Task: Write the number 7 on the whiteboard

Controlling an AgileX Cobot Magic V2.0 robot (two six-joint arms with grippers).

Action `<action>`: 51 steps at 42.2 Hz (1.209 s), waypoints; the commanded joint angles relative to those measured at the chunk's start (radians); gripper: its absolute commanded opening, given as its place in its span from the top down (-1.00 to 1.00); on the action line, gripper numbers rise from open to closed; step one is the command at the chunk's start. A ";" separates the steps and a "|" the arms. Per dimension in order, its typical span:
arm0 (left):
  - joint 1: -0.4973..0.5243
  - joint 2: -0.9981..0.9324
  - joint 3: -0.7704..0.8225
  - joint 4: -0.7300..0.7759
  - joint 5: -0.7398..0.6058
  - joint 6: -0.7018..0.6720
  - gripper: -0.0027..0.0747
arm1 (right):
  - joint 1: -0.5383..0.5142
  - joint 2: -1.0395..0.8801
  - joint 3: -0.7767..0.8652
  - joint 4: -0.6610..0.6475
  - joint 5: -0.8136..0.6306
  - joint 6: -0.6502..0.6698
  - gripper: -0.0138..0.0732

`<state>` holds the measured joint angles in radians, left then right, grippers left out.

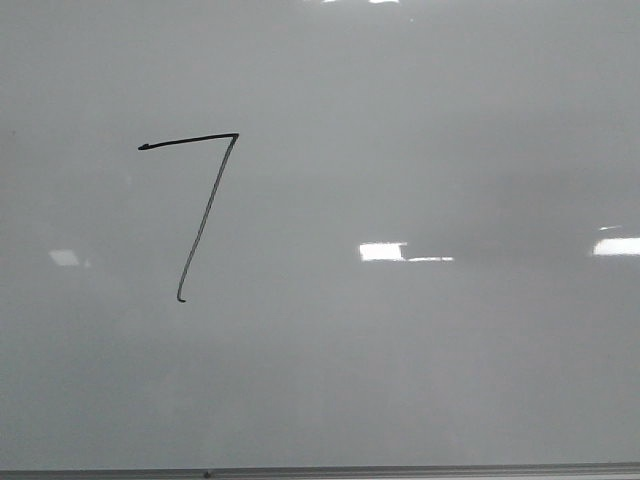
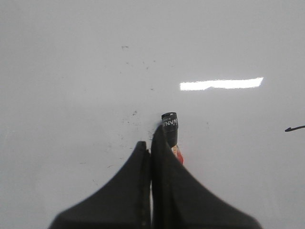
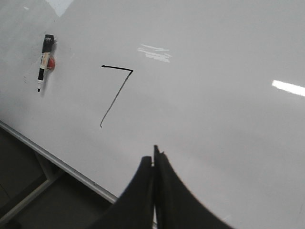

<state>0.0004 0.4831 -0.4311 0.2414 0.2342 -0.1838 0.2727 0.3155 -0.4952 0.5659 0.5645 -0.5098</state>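
Note:
The whiteboard (image 1: 400, 350) fills the front view, and the number 7 (image 1: 209, 210) is drawn on it in thin black line at the left. The 7 also shows in the right wrist view (image 3: 116, 98). The tip of its top stroke shows in the left wrist view (image 2: 294, 128). A black marker (image 3: 44, 59) is held by a round red magnet on the board to the left of the 7. My left gripper (image 2: 148, 143) is shut and empty over the board (image 2: 71, 71). The marker's end (image 2: 170, 125) shows just past one finger. My right gripper (image 3: 152, 155) is shut and empty above the board's near edge.
A thin metal edge strip (image 1: 400, 470) runs along the board's near side and shows in the right wrist view (image 3: 57, 162). Dark floor and a frame bar (image 3: 28, 200) lie beyond it. Bright light reflections (image 1: 382, 251) sit on the board. Small ink specks (image 2: 135, 113) dot it near the marker.

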 commanded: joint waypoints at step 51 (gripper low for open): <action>-0.002 -0.504 0.442 -0.316 -0.207 0.340 0.98 | -0.005 0.011 -0.026 0.024 -0.071 -0.001 0.84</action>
<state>0.0004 -0.0044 0.0049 -0.0749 0.1094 0.1611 0.2727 0.3155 -0.4945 0.5659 0.5628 -0.5098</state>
